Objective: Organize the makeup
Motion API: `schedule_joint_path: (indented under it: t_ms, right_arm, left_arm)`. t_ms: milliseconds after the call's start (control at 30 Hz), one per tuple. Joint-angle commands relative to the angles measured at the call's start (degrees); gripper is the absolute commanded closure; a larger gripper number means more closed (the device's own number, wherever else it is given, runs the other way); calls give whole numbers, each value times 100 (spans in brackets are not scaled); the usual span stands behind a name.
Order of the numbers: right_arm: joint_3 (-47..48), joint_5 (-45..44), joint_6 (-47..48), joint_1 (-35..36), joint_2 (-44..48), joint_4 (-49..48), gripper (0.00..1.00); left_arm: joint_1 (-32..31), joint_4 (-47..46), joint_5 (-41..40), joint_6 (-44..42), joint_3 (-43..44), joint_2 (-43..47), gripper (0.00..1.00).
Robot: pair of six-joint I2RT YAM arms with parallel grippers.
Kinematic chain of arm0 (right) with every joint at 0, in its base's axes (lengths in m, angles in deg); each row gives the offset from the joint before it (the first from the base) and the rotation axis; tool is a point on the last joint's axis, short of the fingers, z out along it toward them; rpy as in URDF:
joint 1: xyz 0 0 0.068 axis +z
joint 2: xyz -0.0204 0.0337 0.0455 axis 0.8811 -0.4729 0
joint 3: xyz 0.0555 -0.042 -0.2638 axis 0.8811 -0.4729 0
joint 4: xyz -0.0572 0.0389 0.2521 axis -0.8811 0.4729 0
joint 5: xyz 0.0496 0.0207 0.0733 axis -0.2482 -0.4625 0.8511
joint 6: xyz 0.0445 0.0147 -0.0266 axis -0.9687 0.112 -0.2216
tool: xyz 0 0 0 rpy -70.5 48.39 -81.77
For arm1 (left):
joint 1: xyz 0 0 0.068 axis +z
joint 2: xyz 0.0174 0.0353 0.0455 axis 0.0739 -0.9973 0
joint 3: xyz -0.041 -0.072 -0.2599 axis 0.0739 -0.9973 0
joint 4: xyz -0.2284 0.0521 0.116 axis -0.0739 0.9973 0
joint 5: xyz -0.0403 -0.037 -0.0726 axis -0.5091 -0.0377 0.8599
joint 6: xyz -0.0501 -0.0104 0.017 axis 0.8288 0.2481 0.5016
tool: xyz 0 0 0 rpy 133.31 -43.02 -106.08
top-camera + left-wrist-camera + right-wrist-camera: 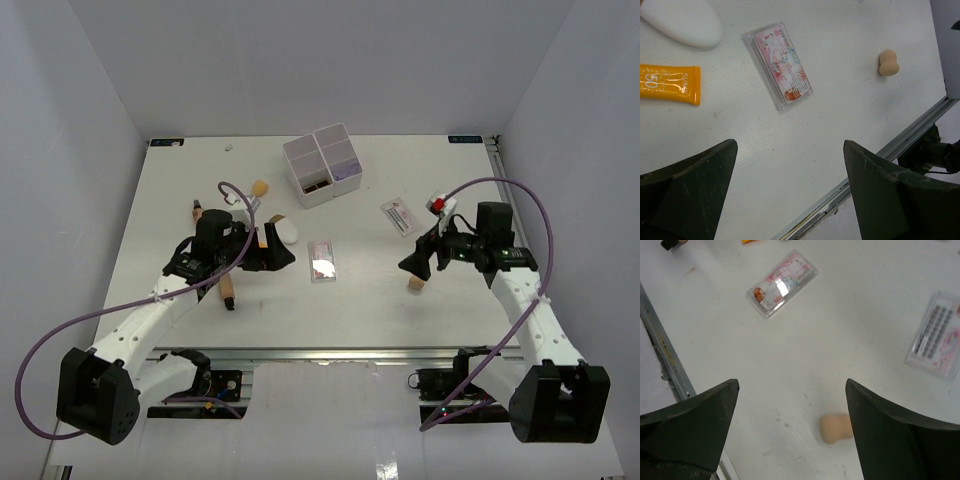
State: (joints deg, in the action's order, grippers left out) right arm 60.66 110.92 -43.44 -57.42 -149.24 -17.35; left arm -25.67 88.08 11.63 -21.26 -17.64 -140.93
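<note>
Table [200, 170]: white, flat, with a metal rail along the near edge; pale grey walls close it in on three sides.

White four-compartment box [322, 165]: at 12 o'clock from the table centre in the top view.

Left gripper [790, 150]: at 9 o'clock, fingers wide apart, nothing between them.

Right gripper [792, 387]: at 3 o'clock, fingers wide apart, holding nothing.

Orange tube [667, 84]: lying flat beside the left gripper. In the left wrist view its long axis runs 9 to 3, flat crimped end toward 3.

Clear pink palette [322, 260]: flat at the centre, long axis 12 to 6.

White-red packet [398, 216]: flat at 2 o'clock, long axis roughly 10 to 4.

Beige sponge [836, 428]: on its side at 4 o'clock, beneath the right gripper, partly hidden by one finger.
</note>
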Motion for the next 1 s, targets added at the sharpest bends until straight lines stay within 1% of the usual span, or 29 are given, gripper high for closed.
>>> schedule_joint_path:
  t_ms: [0,100,167,233,300,367,433,467,533,600,667,833,967]
  right_arm:
    - [-602,539,-814,-823,558,-752,2]
    - [-584,965,-618,-1009,677,-543,2]
    - [-567,1060,-207,-1025,836,-365,2]
    - [-564,1285,117,-1065,964,-98,2]
    - [-621,1361,201,-1125,1141,-88,3]
    - [-663,1500,244,-1193,1302,-88,4]
    - [-716,1581,260,-1262,1386,-80,4]
    - [-725,1616,269,-1271,1446,-97,4]
    - [-744,1612,277,-1293,1486,-97,4]
    - [-748,1581,274,-1309,1496,-100,4]
    - [-751,1537,251,-1324,1482,-114,4]
    - [-766,1519,212,-1339,1381,-167,4]
    - [-767,1537,198,-1341,1298,-192,4]
  left_arm:
    - [31,333,-532,535,247,151,2]
    - [59,748,-1114,625,735,-235,2]
    - [129,921,-1369,585,1014,-595,10]
    - [390,971,-1245,533,1305,-1216,17]
    - [600,967,-1125,564,1715,-1574,25]
    - [849,939,-1054,590,2142,-2145,30]
    - [992,934,-1110,531,2683,-2512,35]
    - [1036,943,-1111,486,2918,-2953,36]
    - [1099,980,-1142,362,3769,-3554,41]
    - [1138,1016,-1208,224,4274,-4080,46]
    - [1150,1030,-1312,110,4778,-4599,48]
    - [1161,1090,-1571,-523,6132,-5961,48]
    - [1175,1189,-1759,-1122,7020,-6587,49]
